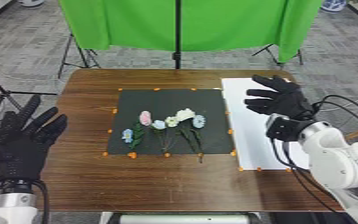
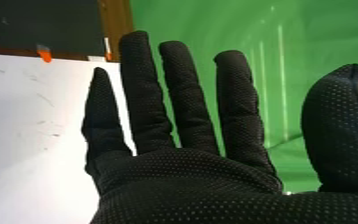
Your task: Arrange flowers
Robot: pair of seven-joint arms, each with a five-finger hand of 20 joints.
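In the head view my right hand (image 1: 282, 100) is over the white sheet at the right, open, its fingers pointing left. My left hand (image 1: 23, 140) is open at the table's left edge, fingers up. Between them, on the dark mat (image 1: 149, 102), lie a pink flower (image 1: 145, 118), white flowers (image 1: 185, 114) and blue flowers (image 1: 198, 121), their stems toward the front; neither hand touches them. The right wrist view has my right hand (image 2: 184, 175) with straight, spread fingers and nothing held.
A white sheet (image 1: 255, 145) lies right of the mat, and orange markers (image 1: 132, 155) edge the mat. The brown table (image 1: 158, 187) extends in front of it. Behind the table hangs a green cloth (image 1: 127, 25) on a stand. Black cables run along my right arm.
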